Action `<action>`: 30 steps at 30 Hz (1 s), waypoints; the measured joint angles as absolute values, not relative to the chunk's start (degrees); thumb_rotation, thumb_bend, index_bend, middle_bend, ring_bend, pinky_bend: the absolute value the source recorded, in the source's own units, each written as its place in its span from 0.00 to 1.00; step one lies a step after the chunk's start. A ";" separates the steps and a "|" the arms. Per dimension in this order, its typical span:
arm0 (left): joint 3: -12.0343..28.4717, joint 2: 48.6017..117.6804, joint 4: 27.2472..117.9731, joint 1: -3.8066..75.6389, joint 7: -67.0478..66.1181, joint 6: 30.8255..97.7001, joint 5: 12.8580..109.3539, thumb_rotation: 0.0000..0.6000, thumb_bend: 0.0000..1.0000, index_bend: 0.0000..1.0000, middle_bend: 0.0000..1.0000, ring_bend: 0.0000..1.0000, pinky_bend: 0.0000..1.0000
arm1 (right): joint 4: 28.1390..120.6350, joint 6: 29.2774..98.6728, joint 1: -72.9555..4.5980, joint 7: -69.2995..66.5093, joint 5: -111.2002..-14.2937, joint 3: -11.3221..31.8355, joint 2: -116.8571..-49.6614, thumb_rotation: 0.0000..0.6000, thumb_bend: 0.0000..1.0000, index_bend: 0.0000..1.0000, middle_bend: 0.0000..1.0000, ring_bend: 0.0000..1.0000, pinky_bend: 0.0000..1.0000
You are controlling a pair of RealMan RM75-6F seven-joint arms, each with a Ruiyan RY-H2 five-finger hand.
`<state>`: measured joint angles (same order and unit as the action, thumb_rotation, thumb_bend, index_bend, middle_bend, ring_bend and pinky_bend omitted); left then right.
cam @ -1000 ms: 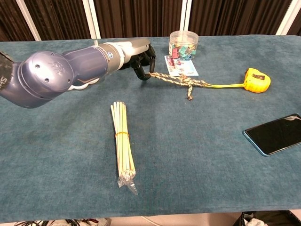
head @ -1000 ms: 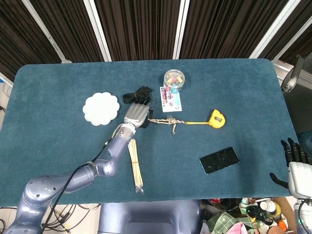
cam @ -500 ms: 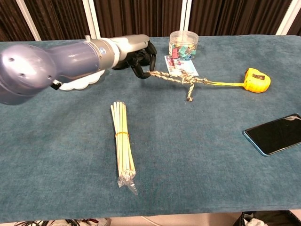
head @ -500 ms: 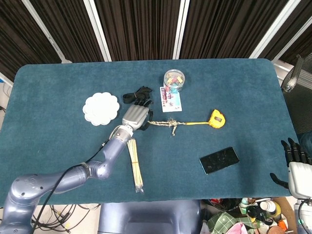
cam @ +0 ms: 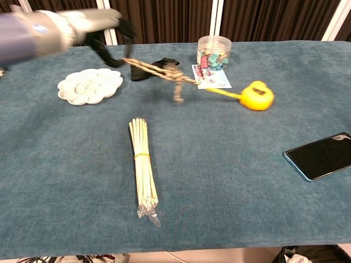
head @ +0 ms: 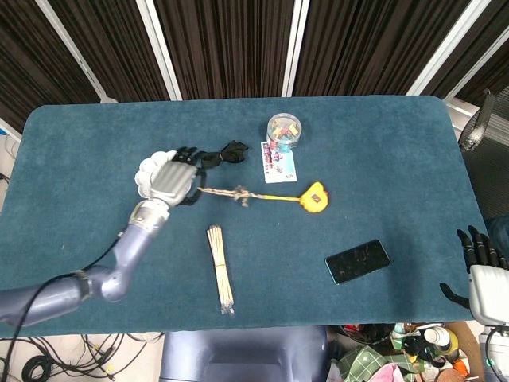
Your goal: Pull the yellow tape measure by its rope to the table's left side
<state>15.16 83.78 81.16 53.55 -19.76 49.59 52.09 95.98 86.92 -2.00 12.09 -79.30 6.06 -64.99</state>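
The yellow tape measure (head: 313,197) (cam: 256,96) lies on the teal table, right of centre, below the card. Its braided rope (head: 231,192) (cam: 159,68) runs left from it, taut and lifted off the cloth, with a knot and a loose end hanging midway. My left hand (head: 170,181) (cam: 96,27) grips the rope's left end, raised over the white palette dish (head: 148,177) (cam: 89,86). My right hand (head: 482,263) hangs off the table's right edge, fingers apart and holding nothing.
A bundle of bamboo sticks (head: 220,269) (cam: 142,167) lies near the front. A black phone (head: 357,261) (cam: 321,155) sits at the right. A clear jar of clips (head: 284,127) (cam: 214,51), a printed card (head: 278,162) and a black strap (head: 225,153) lie behind the rope.
My left hand moved left and upward with the rope. The tape measure slid left, from beside the phone's far side to below the card.
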 measured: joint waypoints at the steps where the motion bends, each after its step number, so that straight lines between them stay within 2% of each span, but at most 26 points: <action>1: 14.76 82.51 82.07 52.62 -19.32 50.28 52.87 1.00 0.50 0.67 0.11 0.00 0.00 | 95.96 86.93 -2.00 12.13 -79.29 6.06 -65.03 1.00 0.07 0.01 0.00 0.06 0.16; 8: 10.95 73.02 88.09 44.61 -13.96 54.98 59.31 1.00 0.50 0.67 0.11 0.00 0.00 | 95.90 87.14 -2.00 12.23 -79.50 6.10 -65.08 1.00 0.07 0.01 0.00 0.06 0.16; 15: 4.67 63.23 90.23 34.69 -5.31 62.04 69.37 1.00 0.50 0.67 0.11 0.00 0.00 | 95.86 87.10 -2.02 12.17 -79.94 5.90 -65.07 1.00 0.07 0.01 0.00 0.06 0.16; 19: 1.74 60.89 88.08 30.42 -1.52 64.59 72.03 1.00 0.50 0.67 0.11 0.00 0.00 | 95.95 87.13 -2.01 12.22 -80.05 5.85 -65.08 1.00 0.07 0.01 0.00 0.06 0.16; 30: -1.44 59.26 77.33 24.38 5.75 64.91 73.28 1.00 0.50 0.67 0.11 0.00 0.00 | 95.95 87.15 -1.98 12.43 -80.02 5.83 -65.16 1.00 0.07 0.01 0.00 0.06 0.16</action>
